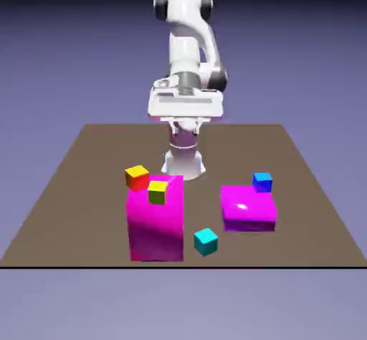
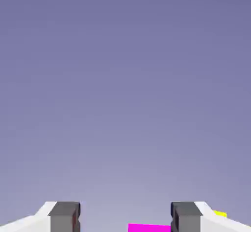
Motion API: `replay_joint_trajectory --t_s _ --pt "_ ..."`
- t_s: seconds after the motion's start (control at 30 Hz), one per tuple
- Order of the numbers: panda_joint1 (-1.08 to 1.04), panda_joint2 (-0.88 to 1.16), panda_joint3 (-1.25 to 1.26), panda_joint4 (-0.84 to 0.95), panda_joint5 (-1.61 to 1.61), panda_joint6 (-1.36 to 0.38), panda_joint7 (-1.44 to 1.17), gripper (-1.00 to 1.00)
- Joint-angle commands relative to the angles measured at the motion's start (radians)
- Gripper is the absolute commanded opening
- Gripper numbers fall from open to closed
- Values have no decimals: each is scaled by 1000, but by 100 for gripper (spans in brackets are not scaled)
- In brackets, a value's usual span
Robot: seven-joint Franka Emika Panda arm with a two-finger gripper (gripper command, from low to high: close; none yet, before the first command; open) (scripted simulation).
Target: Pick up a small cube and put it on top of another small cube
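We see a small cyan cube [image 1: 206, 242] on a brown table [image 1: 100, 216], near the edge closest to us. We take this cyan cube as our landmark. Just beside it, toward the exterior view's left, stands a tall magenta block [image 1: 156, 227]. To the left of the cyan cube and higher in the view, we find a red-and-yellow cube [image 1: 137, 178] and a yellow-green cube [image 1: 158, 193] at the tall block's upper part; we cannot tell what each one rests on.

To the right of the cyan cube and farther back is a low, wide magenta block [image 1: 248, 209]. Beyond the cyan cube, farther right, a small deep-blue cube [image 1: 262, 182] shows at that low block's back right corner; whether it sits on or behind the block, we cannot tell.

Well behind and above the cyan cube, a white robot arm [image 1: 188, 37] holds its pincer [image 2: 125, 217] up in the air. The pincer is open, its two grey tips wide apart, with nothing gripped.
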Motion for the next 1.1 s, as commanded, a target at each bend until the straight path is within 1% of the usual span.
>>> replay_joint_trajectory --t_s 0.0,1.07 --pt "0 36 9 34 -11 -42 0 0" --pt "-13 1196 306 1131 -366 -1394 13 0"
